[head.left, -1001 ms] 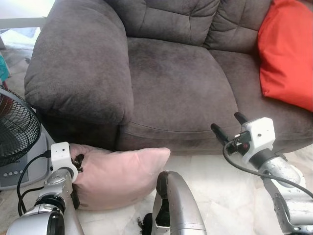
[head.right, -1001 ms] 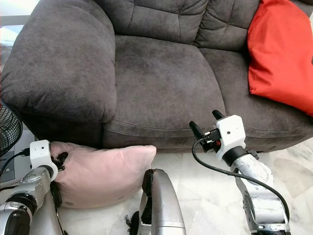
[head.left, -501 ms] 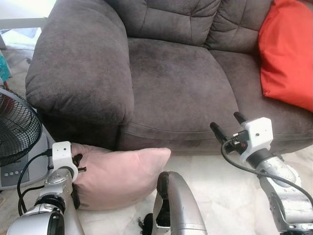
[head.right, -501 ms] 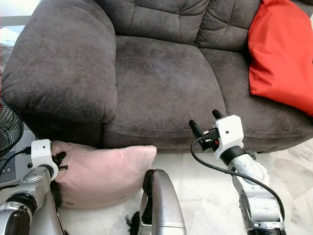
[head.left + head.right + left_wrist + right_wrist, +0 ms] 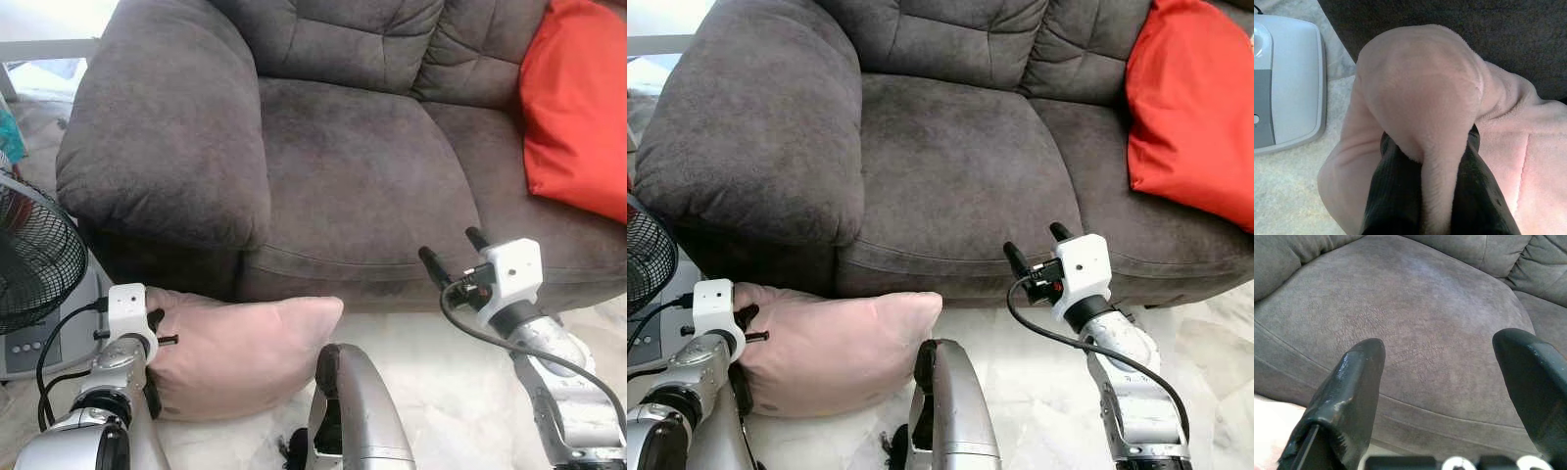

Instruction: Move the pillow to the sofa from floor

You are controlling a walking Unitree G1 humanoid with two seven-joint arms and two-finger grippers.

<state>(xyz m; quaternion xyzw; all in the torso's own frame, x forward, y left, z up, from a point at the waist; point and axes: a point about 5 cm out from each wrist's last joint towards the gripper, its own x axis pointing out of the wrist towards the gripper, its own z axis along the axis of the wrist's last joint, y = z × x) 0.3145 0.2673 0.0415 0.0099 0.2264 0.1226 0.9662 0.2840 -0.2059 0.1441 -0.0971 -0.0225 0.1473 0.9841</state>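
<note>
We see a pink pillow (image 5: 240,348) lying on the floor (image 5: 451,392) against the front of a dark grey sofa (image 5: 353,166), its lower edge mostly in plain view. Our left gripper (image 5: 1425,166) has its fingers (image 5: 1393,196) clamped on a fold of the pillow. Our right gripper (image 5: 453,258) hovers before the sofa seat, fingers apart. A red cushion (image 5: 578,108) is cut off at the edge, as is a fan (image 5: 34,255).

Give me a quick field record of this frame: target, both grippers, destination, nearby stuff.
target: pink pillow, on the floor against the sofa front
left gripper: shut on the pillow's corner, fabric pinched between the fingers
right gripper: open, raised in front of the seat edge, holding nothing
destination: grey sofa, seat cushion bare
on sofa: red cushion, at the robot's right
nearby: fan, left of the pillow
</note>
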